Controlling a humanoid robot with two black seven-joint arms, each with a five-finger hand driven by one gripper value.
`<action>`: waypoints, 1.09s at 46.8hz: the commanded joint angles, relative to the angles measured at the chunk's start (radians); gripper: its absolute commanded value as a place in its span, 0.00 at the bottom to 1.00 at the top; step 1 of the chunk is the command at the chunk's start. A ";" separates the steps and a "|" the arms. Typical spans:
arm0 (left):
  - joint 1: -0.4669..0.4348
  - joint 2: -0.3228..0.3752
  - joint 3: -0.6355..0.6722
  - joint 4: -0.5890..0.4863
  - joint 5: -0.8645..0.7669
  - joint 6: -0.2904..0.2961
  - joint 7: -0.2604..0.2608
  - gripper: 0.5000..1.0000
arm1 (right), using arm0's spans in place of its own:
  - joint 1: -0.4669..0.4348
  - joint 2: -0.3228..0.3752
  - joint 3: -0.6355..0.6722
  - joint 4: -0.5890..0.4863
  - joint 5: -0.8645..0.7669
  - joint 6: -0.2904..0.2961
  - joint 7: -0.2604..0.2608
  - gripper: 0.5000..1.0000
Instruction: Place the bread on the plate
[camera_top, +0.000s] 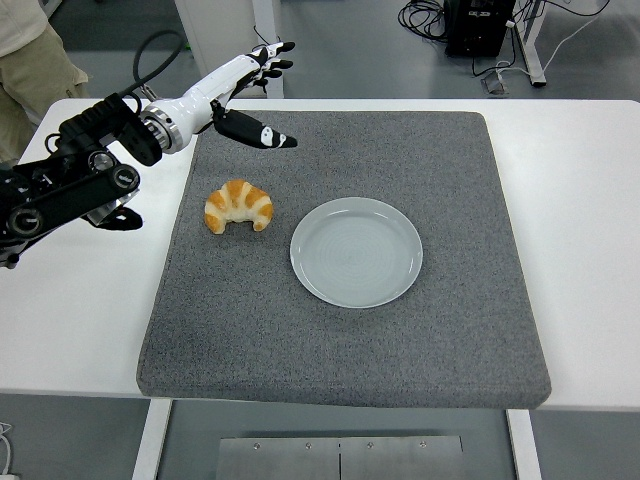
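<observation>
Head view of a white table (590, 250) covered in its middle by a grey felt mat (340, 330). A croissant (238, 205) lies on the left part of the mat, its curved back toward the far edge and its two tips pointing to the near side. A round, pale grey plate (356, 251) sits just right of the croissant, near it but not touching, with nothing on it.

The left arm (70, 185) enters from the left edge and reaches over the table's far left corner. The left hand (240, 85), white with black fingertips, is raised above the far left edge of the mat; its fingers (268, 55) are spread and extended toward the far side, the thumb (262, 135) splayed out to the right, and it holds nothing. The croissant lies nearer the viewer than the hand, apart from it and untouched, roughly below the thumb's line.

A person in beige clothing (30, 60) stands at the top left corner, beyond the table. Cables (430, 15) lie on the floor at the far side
</observation>
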 joint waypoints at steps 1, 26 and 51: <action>0.004 0.023 0.013 -0.003 0.116 -0.005 -0.004 0.95 | 0.000 0.000 0.000 0.000 0.000 0.000 -0.001 1.00; 0.013 0.048 0.154 -0.003 0.236 -0.006 -0.009 0.95 | 0.000 0.000 0.000 0.000 0.000 0.000 0.000 1.00; 0.050 0.040 0.218 0.055 0.279 0.017 -0.006 0.94 | 0.000 0.000 0.000 0.000 0.000 0.000 0.000 1.00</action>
